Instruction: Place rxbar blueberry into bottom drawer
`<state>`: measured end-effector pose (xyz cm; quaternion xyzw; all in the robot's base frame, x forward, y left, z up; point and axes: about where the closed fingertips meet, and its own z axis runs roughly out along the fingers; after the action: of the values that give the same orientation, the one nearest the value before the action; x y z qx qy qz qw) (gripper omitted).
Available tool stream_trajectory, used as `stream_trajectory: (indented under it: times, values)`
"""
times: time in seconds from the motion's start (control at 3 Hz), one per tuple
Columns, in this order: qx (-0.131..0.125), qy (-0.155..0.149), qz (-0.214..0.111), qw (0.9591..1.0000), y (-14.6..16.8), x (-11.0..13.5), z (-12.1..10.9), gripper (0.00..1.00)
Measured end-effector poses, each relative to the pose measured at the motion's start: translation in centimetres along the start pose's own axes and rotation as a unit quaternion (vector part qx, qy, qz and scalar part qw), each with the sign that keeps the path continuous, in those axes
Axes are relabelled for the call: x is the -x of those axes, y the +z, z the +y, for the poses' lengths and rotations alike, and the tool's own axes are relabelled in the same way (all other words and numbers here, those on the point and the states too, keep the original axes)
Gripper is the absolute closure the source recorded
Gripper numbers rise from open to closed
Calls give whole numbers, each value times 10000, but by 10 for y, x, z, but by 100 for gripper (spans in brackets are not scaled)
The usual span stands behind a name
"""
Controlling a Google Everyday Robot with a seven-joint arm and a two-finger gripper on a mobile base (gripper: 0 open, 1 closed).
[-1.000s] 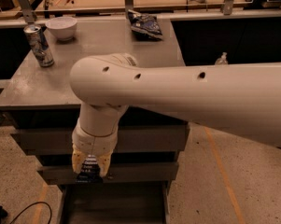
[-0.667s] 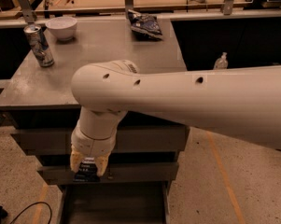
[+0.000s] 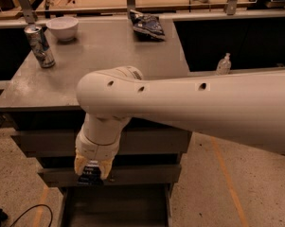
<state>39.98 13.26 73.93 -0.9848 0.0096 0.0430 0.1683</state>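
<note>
While the arm (image 3: 189, 103) reaches down across the cabinet front: the step in hand is carrying the bar to the drop point; the release is not yet made.
Counter (image 3: 109, 56): well above the work; the can (image 3: 40, 46), bowl (image 3: 62, 28) and chip bag (image 3: 147, 25) on it sit far from the wrist and play no part.
Bottom drawer (image 3: 118, 209): pulled open toward the near side, dark inside, nothing visible in it.
Upper drawer fronts (image 3: 146, 143): shut, right behind the wrist, so the open room lies downward, nearer and to the right.
End effector (image 3: 91, 171): low at the left of the cabinet front, just above the drawer's far-left part, clamped on the bar.
Rxbar blueberry (image 3: 90, 178): pinched at the fingertips, hanging over the drawer, not inside.
Next move: likely a small drop nearer and rightward, clear of the left wall, then letting go.
</note>
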Motion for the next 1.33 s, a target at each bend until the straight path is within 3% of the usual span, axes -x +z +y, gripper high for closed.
stream_trajectory:
  times: [0.33,0.67,1.0,1.33]
  values:
    - [-118,-153,245,9995,39,-10,44,100]
    - [-488,-237,429,9976,70,-16,81,100]
    - [-1032,-22,683,9923,95,-40,110,100]
    - [-1438,-138,791,9863,133,-65,128,100]
